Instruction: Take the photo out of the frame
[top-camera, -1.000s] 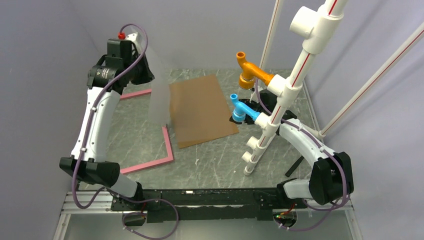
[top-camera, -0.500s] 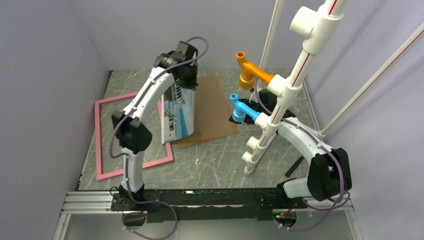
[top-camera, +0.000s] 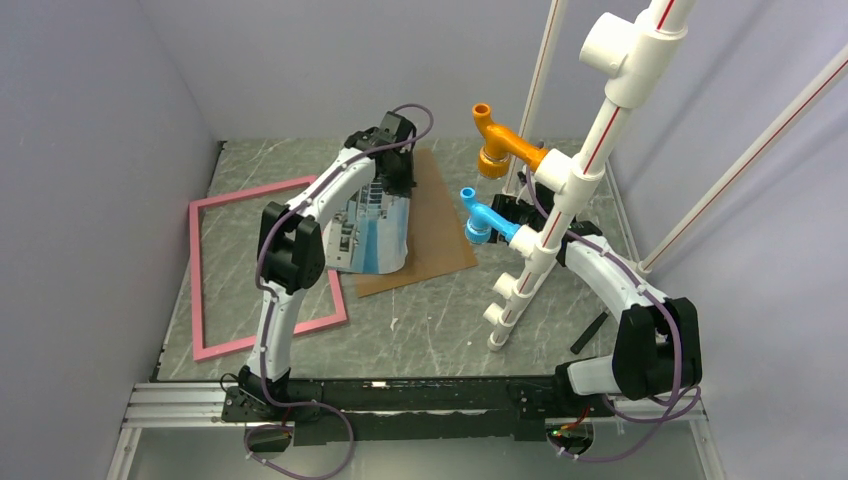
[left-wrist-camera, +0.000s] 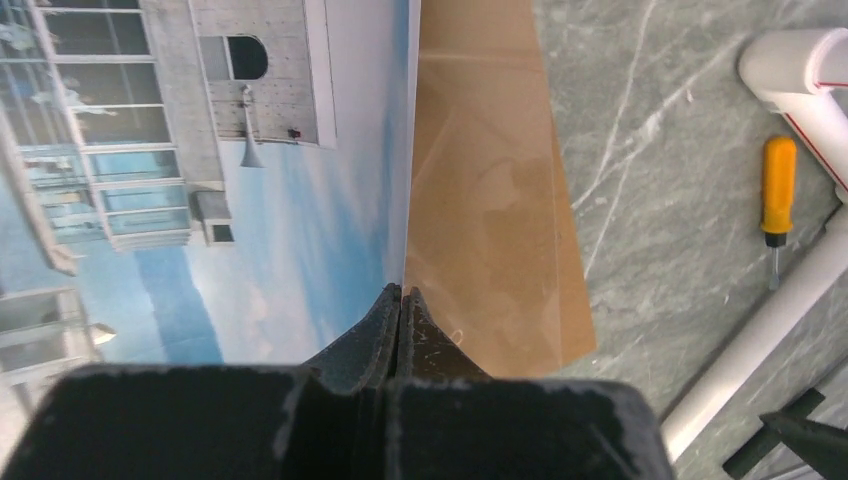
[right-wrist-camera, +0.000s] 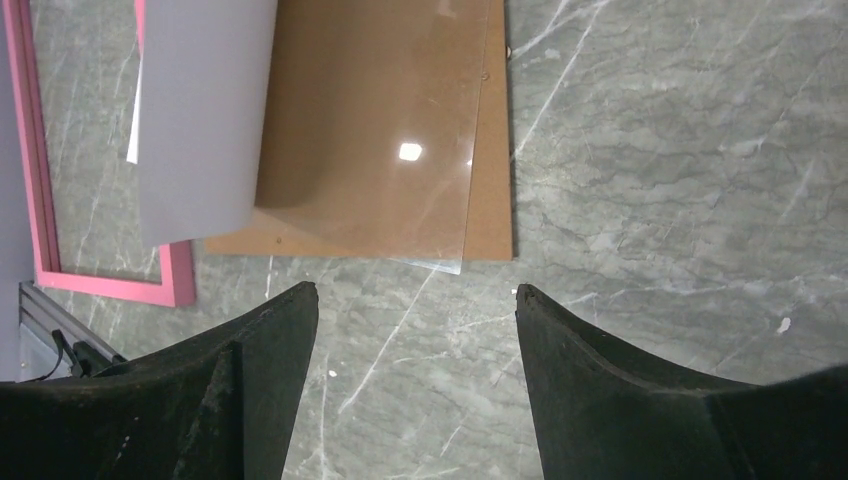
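Observation:
The photo (top-camera: 375, 238), a building under blue sky, hangs curved with its lower edge on the table, its left part still over the frame's right side. My left gripper (top-camera: 396, 188) is shut on its upper edge; in the left wrist view the fingertips (left-wrist-camera: 402, 292) pinch the photo (left-wrist-camera: 250, 200) edge-on. The pink frame (top-camera: 200, 285) lies flat at the left with only bare table inside it. My right gripper (right-wrist-camera: 415, 290) stands open over the table, nothing between its fingers, just short of the brown backing board (right-wrist-camera: 380, 130). The photo's pale back (right-wrist-camera: 200, 110) shows in that view.
The backing board (top-camera: 430, 215) lies mid-table under a clear sheet (right-wrist-camera: 440, 255). A white pipe stand (top-camera: 545, 230) with orange (top-camera: 500, 145) and blue (top-camera: 485, 215) fittings rises at the right. A yellow screwdriver (left-wrist-camera: 777, 205) lies beside the pipe. Grey walls enclose the table.
My left arm has swung from the far left to the right over the backing board, carrying the photo along and lowering it. The right arm has barely moved.

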